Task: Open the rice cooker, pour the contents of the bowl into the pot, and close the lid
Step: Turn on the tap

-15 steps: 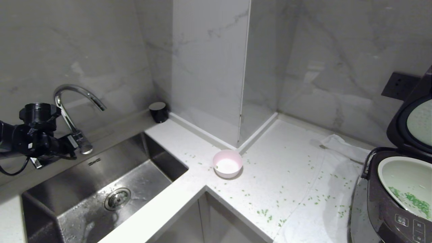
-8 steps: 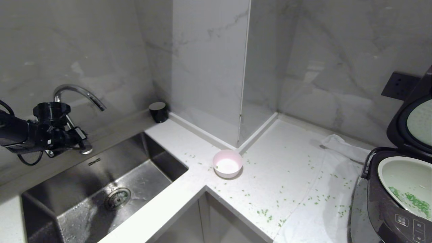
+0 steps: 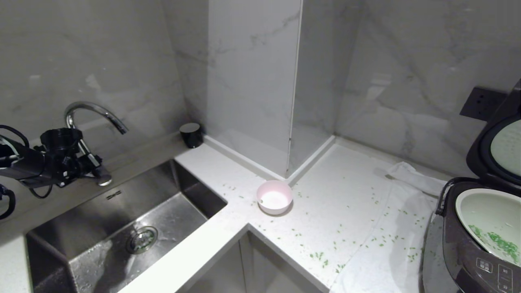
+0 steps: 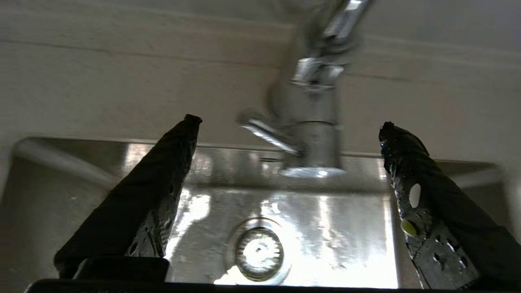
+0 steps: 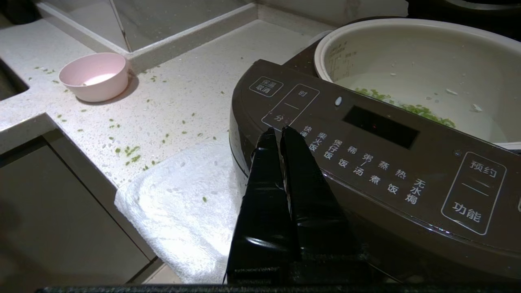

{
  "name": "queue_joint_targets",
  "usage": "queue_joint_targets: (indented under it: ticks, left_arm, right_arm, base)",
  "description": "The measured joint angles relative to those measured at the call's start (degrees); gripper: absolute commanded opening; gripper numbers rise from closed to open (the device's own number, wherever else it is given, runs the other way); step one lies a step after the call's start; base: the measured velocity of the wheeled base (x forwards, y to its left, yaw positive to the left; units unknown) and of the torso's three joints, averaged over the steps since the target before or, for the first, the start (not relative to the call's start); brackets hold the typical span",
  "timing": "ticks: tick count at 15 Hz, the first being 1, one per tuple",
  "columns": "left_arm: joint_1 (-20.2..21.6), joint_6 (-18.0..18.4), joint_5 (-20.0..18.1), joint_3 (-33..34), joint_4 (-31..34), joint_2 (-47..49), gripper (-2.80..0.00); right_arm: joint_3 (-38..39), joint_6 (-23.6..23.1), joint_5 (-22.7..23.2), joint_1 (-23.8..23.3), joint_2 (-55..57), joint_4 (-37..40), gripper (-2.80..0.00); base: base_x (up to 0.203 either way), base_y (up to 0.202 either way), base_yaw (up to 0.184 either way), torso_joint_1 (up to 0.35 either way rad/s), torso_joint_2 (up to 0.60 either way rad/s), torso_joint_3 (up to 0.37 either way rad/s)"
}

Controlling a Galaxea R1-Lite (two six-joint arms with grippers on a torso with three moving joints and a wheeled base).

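The pink bowl [image 3: 274, 197] stands upright on the white counter, its white inside showing a small green bit. At the far right is the dark brown rice cooker [image 3: 468, 254], its lid [image 3: 494, 148] raised. The pale pot [image 3: 490, 215] holds green contents [image 3: 502, 244]. My left gripper [image 3: 93, 167] is at the faucet's base over the sink; it is open [image 4: 290, 123] with nothing between its fingers. My right gripper [image 5: 276, 130] is shut and empty, in front of the cooker's button panel [image 5: 366, 154], and out of the head view. The bowl [image 5: 94, 76] and pot [image 5: 407, 53] also show there.
A steel sink [image 3: 73, 240] with a drain [image 4: 259, 254] and a chrome faucet [image 3: 93, 112] fills the left. A black cup [image 3: 191, 134] stands in the corner. A white towel [image 3: 390, 244] lies under the cooker. Green bits [image 3: 321, 256] are scattered over the counter.
My left arm has moved a little to the right, toward the faucet's base. The bowl, the cooker and its lid have not moved.
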Motion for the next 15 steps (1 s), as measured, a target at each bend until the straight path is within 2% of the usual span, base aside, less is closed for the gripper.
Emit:
queue_joint_targets:
  ticks: [5,6,7,15]
  left_arm:
    - [0.71,0.13,0.70,-2.33,-0.46,2.24,0.00]
    - [0.77,0.13,1.48,-3.17,-0.55,2.76,-2.73]
    - [0.77,0.13,1.93,-3.62,-0.55,3.09,-2.80]
    - [1.10,0.02,2.04,-4.17,-0.52,3.80,-2.80]
  right_arm:
    - [0.00,0.03,0.02,0.00,0.00,0.00,-2.80]
    - [0.00,0.00,0.03,0.00,0.00,0.00,-2.80]
    - [0.00,0.00,0.05,0.00,0.00,0.00,-2.80]
    - [0.00,0.02,0.02,0.00,0.00,0.00,-2.80]
  base:
    - [0.000,0.000,0.000,0.000,0.00,0.000]
    - [0.000,0.000,0.000,0.000,0.00,0.000]
    - [0.000,0.000,0.000,0.000,0.00,0.000]
    - [0.000,0.000,0.000,0.000,0.00,0.000]
